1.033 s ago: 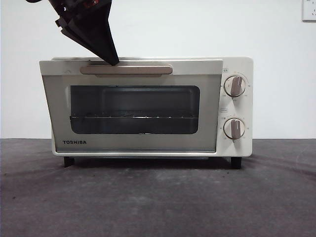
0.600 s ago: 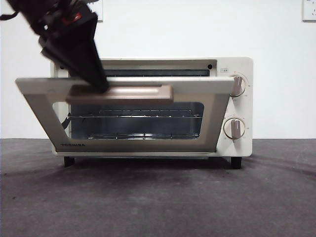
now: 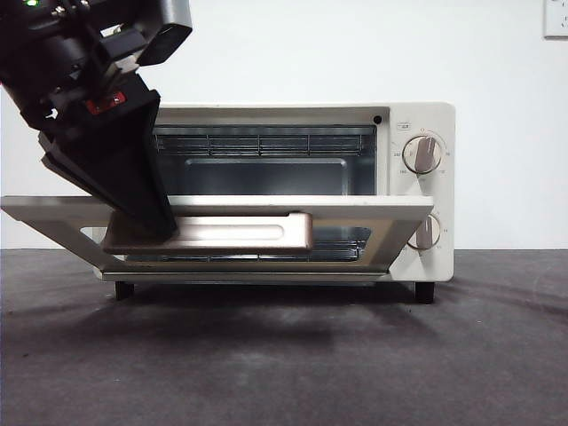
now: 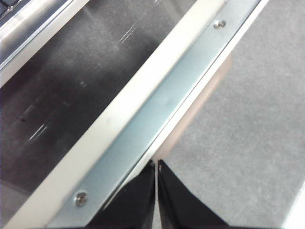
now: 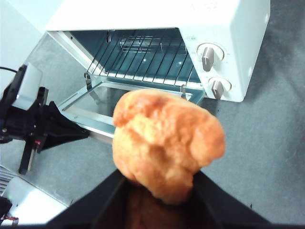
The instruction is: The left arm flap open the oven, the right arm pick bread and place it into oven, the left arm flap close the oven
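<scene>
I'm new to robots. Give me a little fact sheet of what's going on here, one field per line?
Oven: cream-white toaster oven on a dark table
Door: swung partway down, not yet flat, inside exposed
Rack: bare wire, nothing on it
Left gripper: jaws together, tip pressed on the door's beige handle
Right gripper: shut on the bread, held up in front of the oven, outside it
Bread: golden, lumpy bun, not yet in the oven
Knobs: two, on the oven's front beside the door
</scene>
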Controlling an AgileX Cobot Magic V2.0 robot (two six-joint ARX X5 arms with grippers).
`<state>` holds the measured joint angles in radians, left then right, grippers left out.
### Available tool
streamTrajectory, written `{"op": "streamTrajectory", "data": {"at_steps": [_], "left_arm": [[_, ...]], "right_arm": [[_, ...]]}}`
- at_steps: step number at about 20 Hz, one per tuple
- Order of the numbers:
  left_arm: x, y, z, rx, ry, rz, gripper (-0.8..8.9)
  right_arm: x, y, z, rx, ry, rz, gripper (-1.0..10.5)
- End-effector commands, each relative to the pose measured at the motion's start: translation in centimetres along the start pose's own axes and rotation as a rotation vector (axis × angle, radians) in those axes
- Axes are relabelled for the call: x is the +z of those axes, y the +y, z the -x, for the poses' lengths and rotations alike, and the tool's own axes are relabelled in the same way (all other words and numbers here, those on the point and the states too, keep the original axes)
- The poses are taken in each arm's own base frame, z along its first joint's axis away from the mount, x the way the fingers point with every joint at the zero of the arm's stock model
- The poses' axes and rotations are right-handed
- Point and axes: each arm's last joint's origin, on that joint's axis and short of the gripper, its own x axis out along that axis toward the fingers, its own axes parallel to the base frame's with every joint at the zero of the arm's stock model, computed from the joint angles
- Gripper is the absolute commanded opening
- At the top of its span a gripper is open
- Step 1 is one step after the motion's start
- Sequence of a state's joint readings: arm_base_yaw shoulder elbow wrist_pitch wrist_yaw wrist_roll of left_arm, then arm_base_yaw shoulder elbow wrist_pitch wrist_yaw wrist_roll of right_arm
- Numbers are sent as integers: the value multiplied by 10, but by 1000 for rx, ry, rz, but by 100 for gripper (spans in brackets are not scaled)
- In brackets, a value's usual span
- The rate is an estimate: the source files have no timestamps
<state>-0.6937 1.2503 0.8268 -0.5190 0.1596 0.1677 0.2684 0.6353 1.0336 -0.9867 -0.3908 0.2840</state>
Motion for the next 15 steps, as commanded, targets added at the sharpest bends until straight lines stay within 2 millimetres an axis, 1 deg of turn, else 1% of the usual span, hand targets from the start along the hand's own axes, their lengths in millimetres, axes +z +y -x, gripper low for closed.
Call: {"op": "streamTrajectory", "data": {"at_steps": [1, 5, 10, 12, 15], "left_arm": [[-4, -1, -10, 26, -1, 18, 16], [-17, -5, -19, 16, 23, 48, 16], [-18, -12, -20, -2, 20, 47, 16], [-16, -14, -11, -2, -13, 60, 16], [-15, -17, 14, 2, -95, 158, 16]], "right_arm": [[5, 4, 4, 15, -32, 41, 141], [6, 4, 4, 16, -38, 57, 141], [8, 5, 5, 22, -59, 66, 141], [8, 5, 4, 37, -52, 65, 141], [10, 6, 1, 91, -34, 66, 141]]}}
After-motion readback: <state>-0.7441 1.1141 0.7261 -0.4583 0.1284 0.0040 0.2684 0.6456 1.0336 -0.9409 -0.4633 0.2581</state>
